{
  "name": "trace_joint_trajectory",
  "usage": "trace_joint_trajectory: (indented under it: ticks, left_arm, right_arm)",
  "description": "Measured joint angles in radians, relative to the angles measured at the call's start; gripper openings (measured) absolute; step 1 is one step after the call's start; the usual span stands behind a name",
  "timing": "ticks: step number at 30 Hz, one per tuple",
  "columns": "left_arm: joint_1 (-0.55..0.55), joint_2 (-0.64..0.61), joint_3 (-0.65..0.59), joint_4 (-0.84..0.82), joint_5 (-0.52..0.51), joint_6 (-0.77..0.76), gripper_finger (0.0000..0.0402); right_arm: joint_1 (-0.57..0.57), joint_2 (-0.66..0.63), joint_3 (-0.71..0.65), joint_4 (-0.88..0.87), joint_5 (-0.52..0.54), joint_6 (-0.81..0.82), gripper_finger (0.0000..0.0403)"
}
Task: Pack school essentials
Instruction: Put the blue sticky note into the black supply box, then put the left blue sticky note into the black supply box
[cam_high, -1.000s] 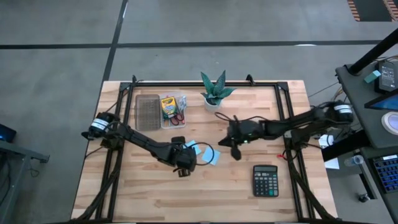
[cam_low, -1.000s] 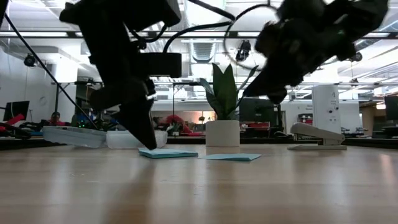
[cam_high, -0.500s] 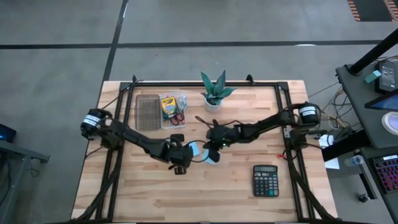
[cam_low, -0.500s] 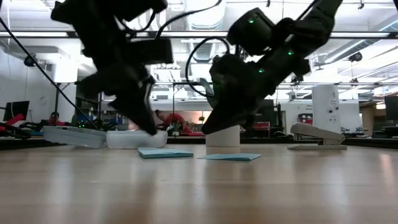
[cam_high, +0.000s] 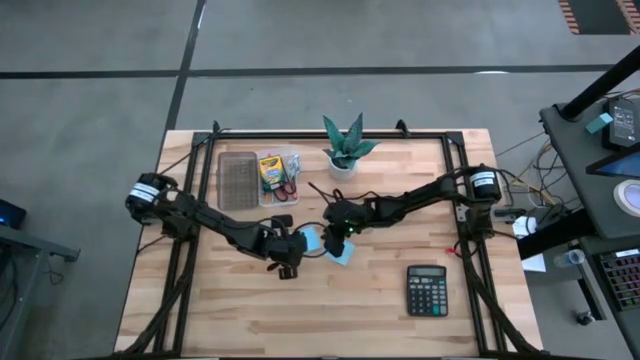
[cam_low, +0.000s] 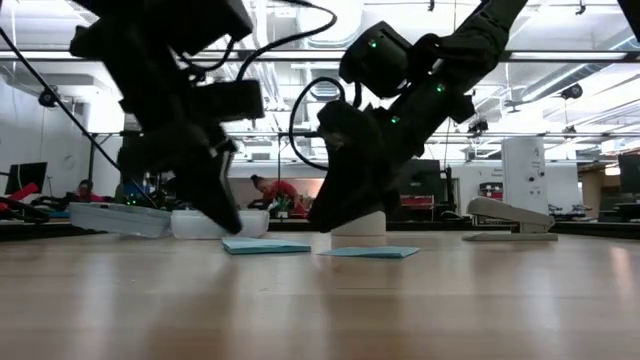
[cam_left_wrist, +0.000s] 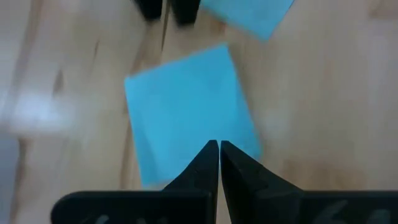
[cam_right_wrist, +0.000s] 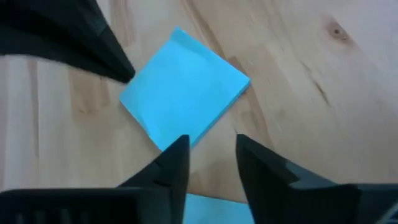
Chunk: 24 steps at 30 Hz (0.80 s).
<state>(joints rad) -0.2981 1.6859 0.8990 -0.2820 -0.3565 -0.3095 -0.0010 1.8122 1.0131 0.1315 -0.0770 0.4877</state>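
The light-blue sticky-note pad (cam_high: 312, 240) lies flat on the table's middle, and a loose blue sheet (cam_high: 343, 254) lies just right of it. My left gripper (cam_left_wrist: 218, 146) is shut and points down at the pad (cam_left_wrist: 186, 109) from its left side. My right gripper (cam_right_wrist: 211, 146) is open and hangs low over the pad's (cam_right_wrist: 183, 84) right side, its fingers apart above the wood. The crayon box (cam_high: 269, 171) and red-handled scissors (cam_high: 288, 187) lie in a clear tray (cam_high: 238, 180) at the far left. Pencils and the tiny blue piece are not visible. My left gripper's shut fingertips (cam_right_wrist: 124, 73) come slanting down from the table's left onto one corner of the pad (cam_right_wrist: 134, 93). I cannot tell whether they touch it. The pad lies flat on the table.
A green spiky plant in a white pot (cam_high: 346, 150) stands just beyond the pad. A black calculator (cam_high: 427, 290) lies toward the near right. Black frame rails (cam_high: 210, 165) run along the table's left, right and far sides. Bare wood lies along the near edge.
My right gripper has swung from mid-table toward the table's left and come down low beside the pad. My left gripper has shifted slightly toward the table's left, staying at the pad. The pad and the loose sheet have stayed in place.
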Motion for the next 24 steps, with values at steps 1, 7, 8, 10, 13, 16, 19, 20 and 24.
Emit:
trace_joint_trajectory:
  ticks: [1, 7, 8, 10, 13, 16, 19, 20, 24]
  left_arm:
    - [0.000, 0.000, -0.010, -0.006, 0.003, -0.014, 0.0000]
    - [0.000, 0.000, -0.071, 0.056, 0.010, -0.049, 0.0000]
    - [0.002, 0.000, -0.084, 0.074, 0.011, -0.051, 0.0000]
    - [0.002, -0.001, -0.106, 0.124, 0.009, -0.050, 0.0000]
    - [0.002, -0.002, -0.123, 0.152, 0.008, -0.052, 0.0000]
    - [0.002, -0.003, -0.130, 0.160, 0.008, -0.062, 0.0000]
    - [0.002, -0.003, -0.138, 0.175, 0.007, -0.073, 0.0000]
    - [0.002, -0.003, -0.140, 0.180, 0.007, -0.075, 0.0000]
    - [0.002, -0.003, -0.161, 0.220, 0.005, -0.078, 0.0000]
  right_arm:
    - [0.000, 0.000, -0.002, 0.002, 0.000, 0.001, 0.0132]
    - [0.000, 0.004, -0.002, 0.024, 0.001, 0.029, 0.0196]
    - [0.000, 0.009, -0.002, 0.037, 0.001, 0.030, 0.0204]
    - [0.000, 0.022, -0.003, 0.051, 0.001, 0.039, 0.0218]
    - [0.000, 0.054, -0.002, 0.086, 0.000, 0.052, 0.0234]
    - [0.000, 0.074, 0.001, 0.105, 0.000, 0.071, 0.0245]
    - [0.001, 0.090, 0.009, 0.126, -0.003, 0.072, 0.0251]
    - [0.002, 0.096, 0.014, 0.135, -0.009, 0.073, 0.0251]
    - [0.006, 0.133, 0.045, 0.156, -0.045, 0.072, 0.0247]
